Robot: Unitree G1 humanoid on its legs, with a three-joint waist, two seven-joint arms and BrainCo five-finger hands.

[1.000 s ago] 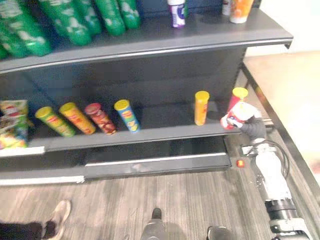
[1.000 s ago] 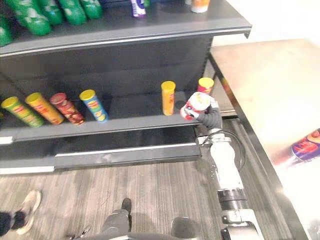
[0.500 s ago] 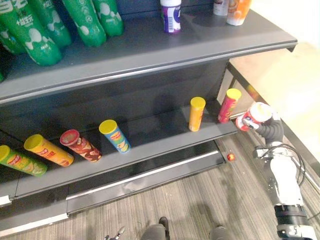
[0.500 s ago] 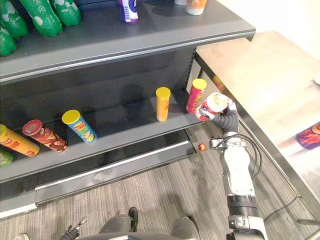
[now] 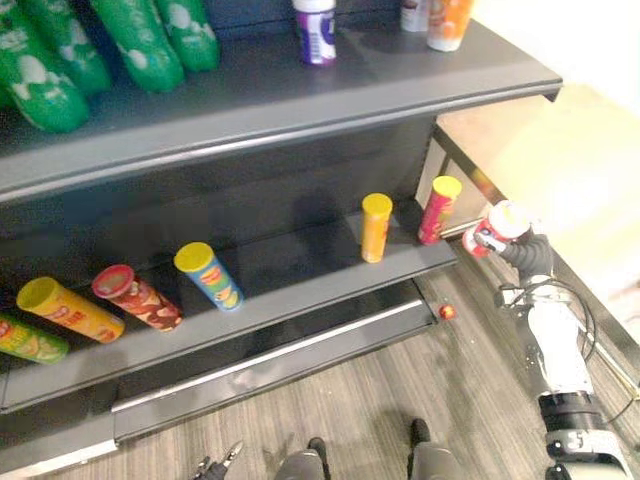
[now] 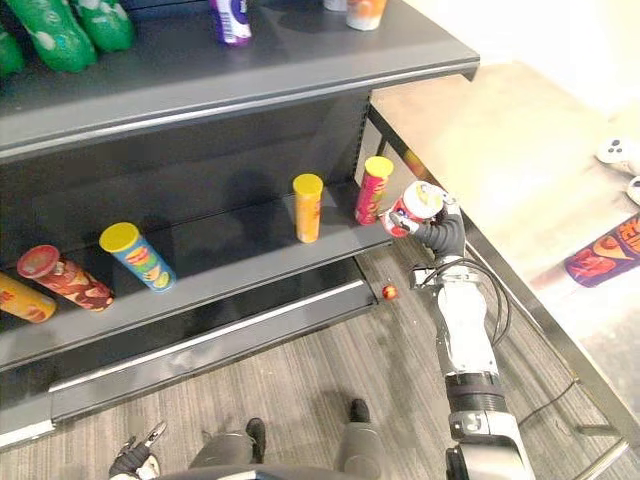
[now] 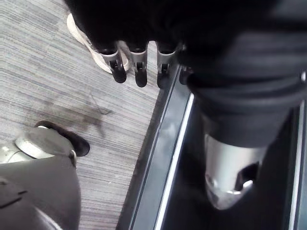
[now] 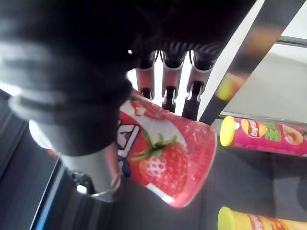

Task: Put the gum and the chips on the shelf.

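Gum (image 6: pixel 418 203): moved right, off the shelf's (image 5: pixel 300 262) end, now apart from the pink can (image 5: pixel 437 208) standing there. Right hand (image 6: pixel 441 232) clasps it in the air. Left hand (image 7: pixel 137 66) slack, fingers straight, over floor (image 7: pixel 48 72).

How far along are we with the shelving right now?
Looks done: a pink chips can and an orange chips can stand upright near the lower shelf's right end. In hand: the right hand grips a red strawberry tub, likely the gum, just off that end. To do: setting it on the shelf. The left hand hangs open, empty.
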